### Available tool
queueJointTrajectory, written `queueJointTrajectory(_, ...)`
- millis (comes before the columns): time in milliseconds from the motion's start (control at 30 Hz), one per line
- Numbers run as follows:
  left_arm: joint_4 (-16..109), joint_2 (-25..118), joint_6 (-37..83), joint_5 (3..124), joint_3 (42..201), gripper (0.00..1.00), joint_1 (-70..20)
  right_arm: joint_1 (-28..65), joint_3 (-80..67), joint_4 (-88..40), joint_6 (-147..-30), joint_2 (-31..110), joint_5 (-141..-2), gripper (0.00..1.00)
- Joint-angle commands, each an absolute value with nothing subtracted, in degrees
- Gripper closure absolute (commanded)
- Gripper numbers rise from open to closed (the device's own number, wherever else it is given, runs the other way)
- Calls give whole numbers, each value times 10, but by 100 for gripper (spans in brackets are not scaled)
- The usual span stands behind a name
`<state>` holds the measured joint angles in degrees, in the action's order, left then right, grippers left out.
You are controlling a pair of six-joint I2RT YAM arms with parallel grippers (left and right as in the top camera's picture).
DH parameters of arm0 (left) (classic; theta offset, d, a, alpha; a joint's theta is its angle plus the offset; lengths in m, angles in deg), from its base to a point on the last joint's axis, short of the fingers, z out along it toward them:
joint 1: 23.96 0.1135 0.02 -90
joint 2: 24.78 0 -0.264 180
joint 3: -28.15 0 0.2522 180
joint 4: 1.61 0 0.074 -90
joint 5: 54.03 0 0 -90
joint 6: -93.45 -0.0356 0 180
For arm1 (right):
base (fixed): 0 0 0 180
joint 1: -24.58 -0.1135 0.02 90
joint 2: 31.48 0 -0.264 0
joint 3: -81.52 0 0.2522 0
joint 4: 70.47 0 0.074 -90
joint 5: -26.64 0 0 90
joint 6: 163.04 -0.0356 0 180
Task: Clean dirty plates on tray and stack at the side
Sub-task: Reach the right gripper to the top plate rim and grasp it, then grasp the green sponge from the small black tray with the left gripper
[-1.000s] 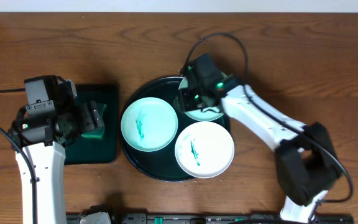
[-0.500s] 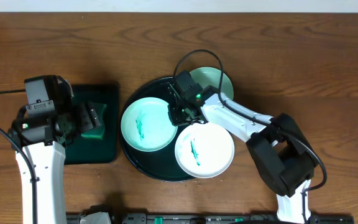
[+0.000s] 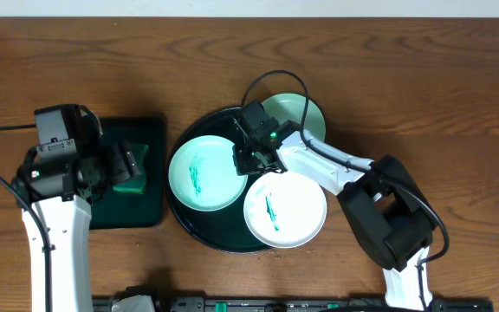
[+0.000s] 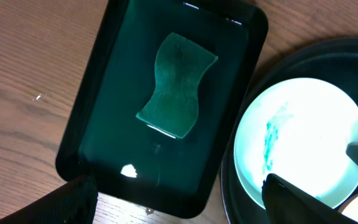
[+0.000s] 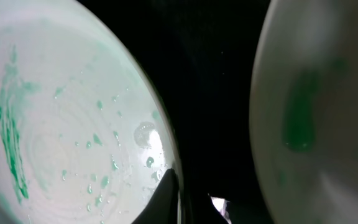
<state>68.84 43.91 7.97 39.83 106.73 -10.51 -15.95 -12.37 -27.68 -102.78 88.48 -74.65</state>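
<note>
- On the tray (image 3: 199, 229) lie two dirty plates. The mint plate (image 3: 208, 172) is on the tray's left half. The white plate (image 3: 285, 208) is on its near-right part and hangs a little over the rim.
- A second mint plate (image 3: 303, 117) sits at the tray's far-right rim, partly out over the desk (image 3: 405, 87). I cannot tell what it rests on.
- My right end effector (image 3: 251, 154) is low near the tray's middle, between the mint plate and the white plate. Only its tips show in the wrist view, and it is fully closed.
- My left end effector (image 4: 188, 198) is wide apart and holds nothing. It hangs over the green tray (image 4: 92, 124), just left of the round tray, where the sponge (image 4: 176, 87) lies.
- I think the job now is to catch the mint plate by its rim on the side nearest the tray's middle.
- To do it well, I would slip one finger under that rim and pinch only the edge. I would keep off the white plate just beside it and lift slowly so the plate does not slide.
- All the plates lie flat, face up. They are round, so no side is longer.
- The green smear (image 3: 196, 173) on the mint plate is a stripe. It runs from the tray's far side toward its near side.
</note>
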Motion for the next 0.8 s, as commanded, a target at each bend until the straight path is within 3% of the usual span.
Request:
queueJointTrajectory(0,691,458,85,388,1076,15,-102,-166,-130,-276,-1030,902,-739,99)
queueJointTrajectory(433,647,622,37,378,1076,17,-92,-165,-130,-276,-991,902,-757,99)
queueJointTrajectory(767,561,737,-20,397,1076,25,-80,-164,-130,-274,-991,902,-759,99)
